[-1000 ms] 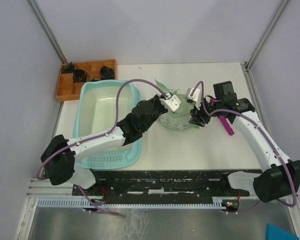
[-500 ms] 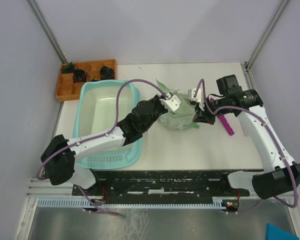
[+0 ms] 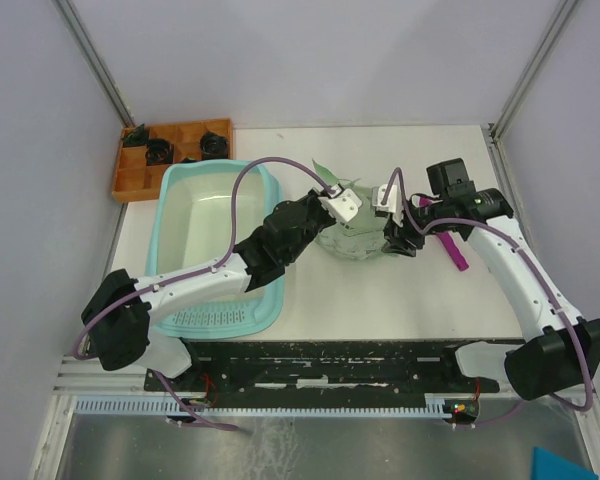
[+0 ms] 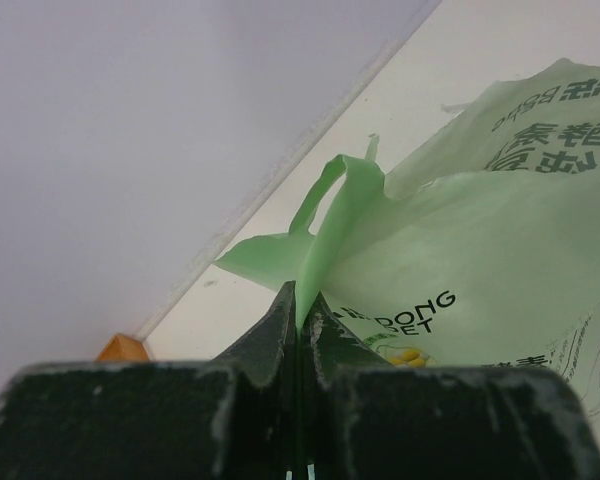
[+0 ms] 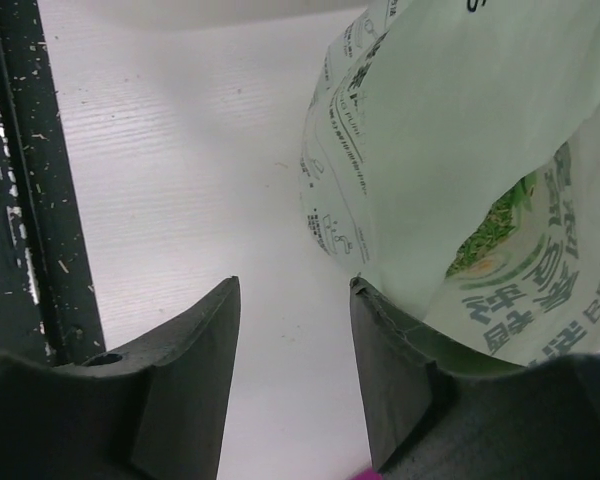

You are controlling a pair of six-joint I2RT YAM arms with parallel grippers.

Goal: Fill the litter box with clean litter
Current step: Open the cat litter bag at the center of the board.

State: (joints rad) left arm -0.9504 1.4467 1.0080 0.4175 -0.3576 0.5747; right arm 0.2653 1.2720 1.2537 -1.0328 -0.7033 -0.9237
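Your left claw [image 4: 300,300] clamped the top edge of the pale green litter bag [image 3: 358,238], plain only in its wrist view; your right claw [image 5: 292,290] gaped empty beside the bag. The litter box [image 3: 205,167] sat left on the desk [image 3: 380,300] under your left arm, orange tray [image 3: 130,185] behind, magenta scoop [image 3: 456,252] far right

Open over the bare table [image 3: 380,295] on the near side of the bag [image 3: 352,238] and along the far edge; blocked at centre by that bag, left by the litter box [image 3: 195,215] with the left arm [image 3: 205,272] across its near right rim, right by the magenta scoop [image 3: 454,250] beside the right arm [image 3: 520,280].
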